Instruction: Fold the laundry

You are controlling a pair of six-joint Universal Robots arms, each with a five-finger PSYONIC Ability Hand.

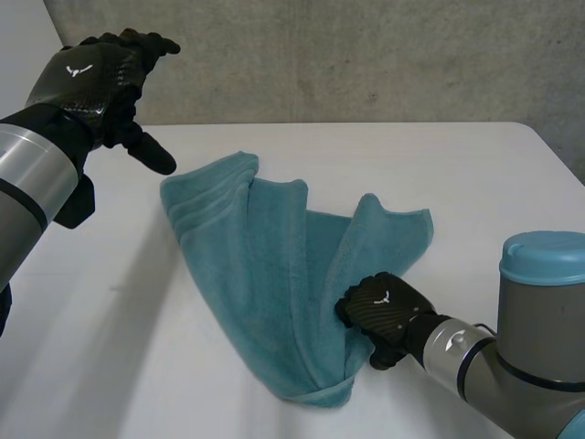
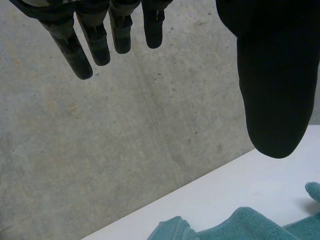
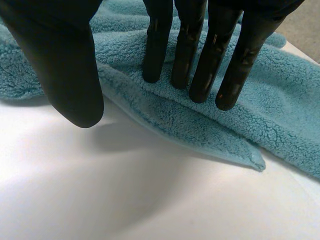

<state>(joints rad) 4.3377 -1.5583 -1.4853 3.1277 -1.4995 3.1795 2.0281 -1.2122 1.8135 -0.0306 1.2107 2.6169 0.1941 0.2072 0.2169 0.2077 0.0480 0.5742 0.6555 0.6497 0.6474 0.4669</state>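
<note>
- Towel [image 1: 265,274]: teal terry, lying on the white table [image 1: 475,165] near its middle, in loose uneven folds. One rounded end points toward the far wall [image 1: 366,55] and a narrow bunched end lies at the near side. A flap spreads out to the right.
- Left hand [image 1: 91,78]: raised above the table's far left part, clear of the towel and touching nothing. Released: its fingers [image 2: 80,55] are straight and spread, and the thumb [image 2: 272,90] stands well apart from them. In the left wrist view the towel's far end lies on the table below the hand, with the grey wall behind.
- Right hand [image 1: 384,306]: low at the towel's near right edge, beside the narrow end.
- Right hand state, from the right wrist view: released, not grasping. Its fingers [image 3: 192,60] are straight, side by side, with their tips resting on top of a folded layer of towel. The thumb [image 3: 60,65] is held apart from them beside the towel's edge, over bare table.
- Towel edge at the right hand: a folded lip runs under the fingertips and ends in a flat corner on the table.
- Right arm [image 1: 539,302]: grey with a light-blue cap, at the table's near right.
</note>
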